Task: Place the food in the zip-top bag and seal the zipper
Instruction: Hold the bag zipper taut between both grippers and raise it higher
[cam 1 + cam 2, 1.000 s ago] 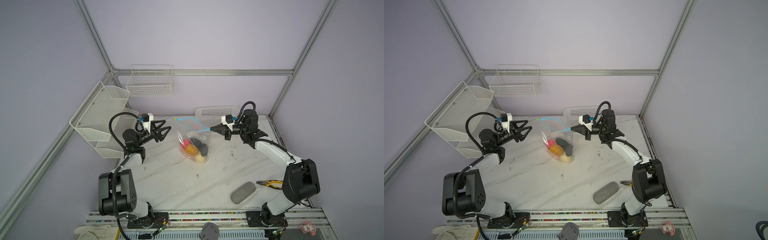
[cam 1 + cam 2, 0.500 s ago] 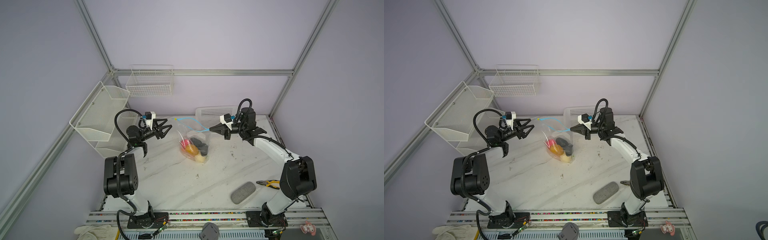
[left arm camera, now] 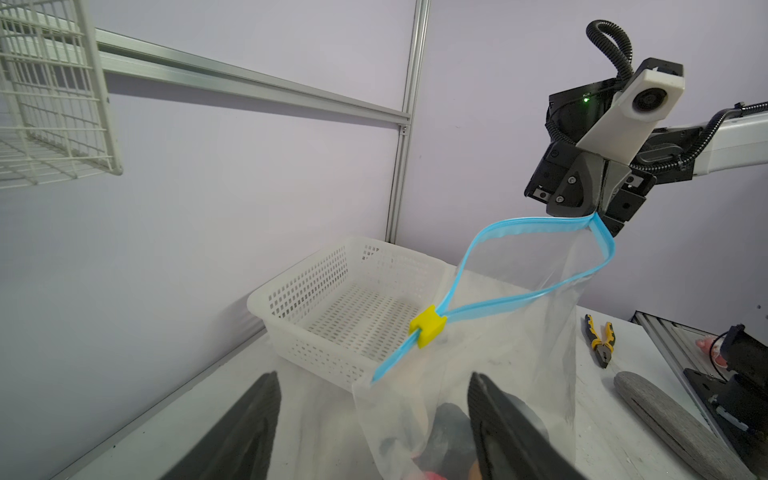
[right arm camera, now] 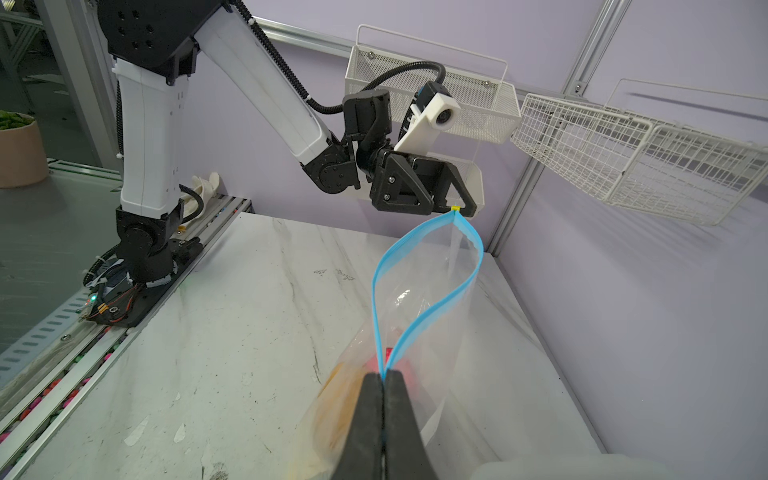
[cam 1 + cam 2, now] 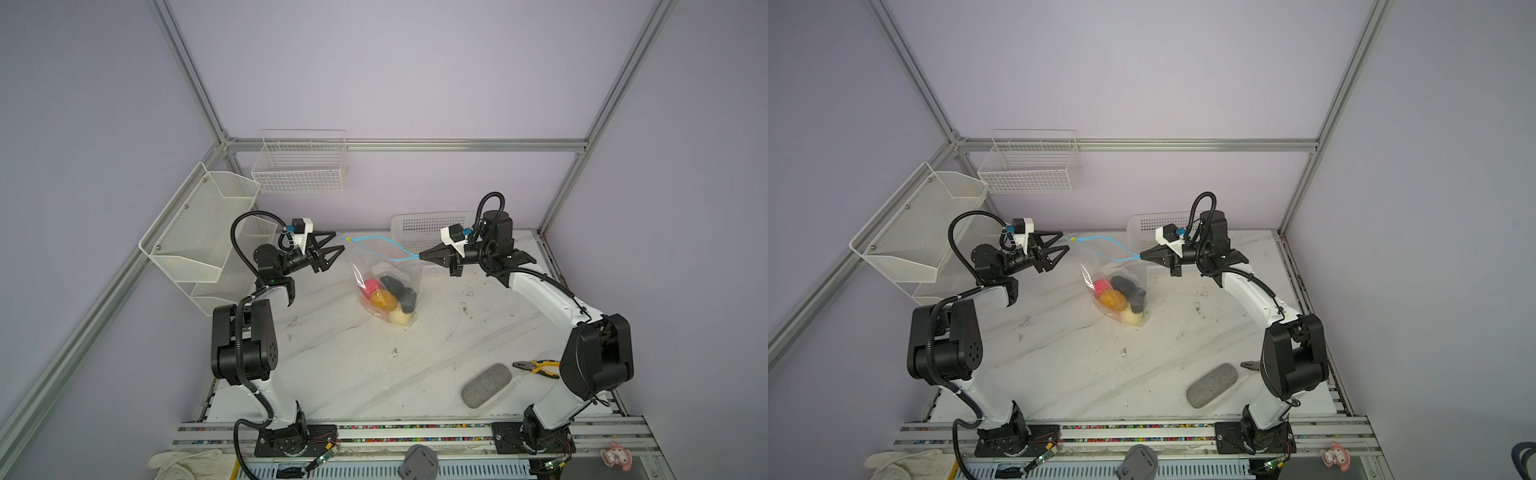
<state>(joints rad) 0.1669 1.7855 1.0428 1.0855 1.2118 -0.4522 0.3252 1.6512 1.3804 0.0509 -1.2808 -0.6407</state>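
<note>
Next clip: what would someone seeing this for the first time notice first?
The clear zip-top bag hangs over the back middle of the table, pinched at one end of its light blue zipper by the shut right hand, and the zipper gapes open in a loop. Colourful food is heaped in the bag's bottom. The left hand hangs open just short of the yellow tab at the zipper's other end.

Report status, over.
Left hand open, just short of tab. Right hand shut on zipper end. Bag mouth open, food inside. Nothing in the way.
</note>
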